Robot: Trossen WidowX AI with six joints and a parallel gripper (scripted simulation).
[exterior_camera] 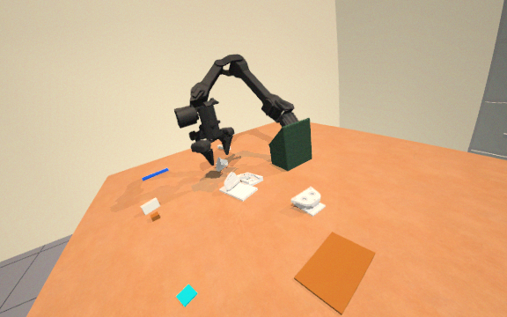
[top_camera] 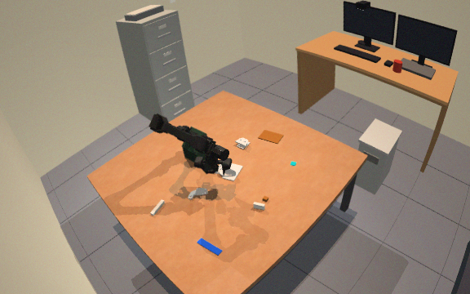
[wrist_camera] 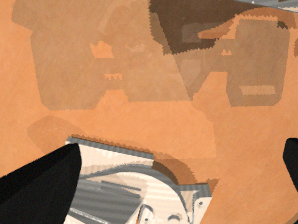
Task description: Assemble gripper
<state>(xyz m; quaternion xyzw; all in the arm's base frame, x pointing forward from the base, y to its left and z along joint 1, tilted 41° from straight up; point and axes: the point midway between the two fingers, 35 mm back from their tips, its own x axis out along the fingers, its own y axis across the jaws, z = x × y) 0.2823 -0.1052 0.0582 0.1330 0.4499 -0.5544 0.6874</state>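
Observation:
My gripper [exterior_camera: 219, 158] [wrist_camera: 185, 152] is open, its fingers spread wide with nothing between them, above the table. The white gripper base [top_camera: 236, 170] [exterior_camera: 242, 192] [wrist_camera: 110, 152] lies below and beside the fingers. A rounded part [exterior_camera: 231, 181] [wrist_camera: 105, 195] stands tilted over its square plate; whether it is a jaw on a pin I cannot tell. A loose grey jaw [top_camera: 199, 193] [exterior_camera: 221, 164] [wrist_camera: 280, 4] lies on the table, mostly cut off in the wrist view. The white housing plate [top_camera: 242, 140] [exterior_camera: 308, 198], rounded with two holes, lies apart from the base.
A white bar [top_camera: 157, 207], a white block [top_camera: 259, 206] [exterior_camera: 150, 206], an orange cube [top_camera: 265, 198] [exterior_camera: 155, 216] and a blue bar [top_camera: 209, 247] [exterior_camera: 155, 174] lie around. A cyan tile [top_camera: 293, 163] [exterior_camera: 187, 295] and an orange-brown sheet [top_camera: 271, 136] [exterior_camera: 334, 272] lie farther off.

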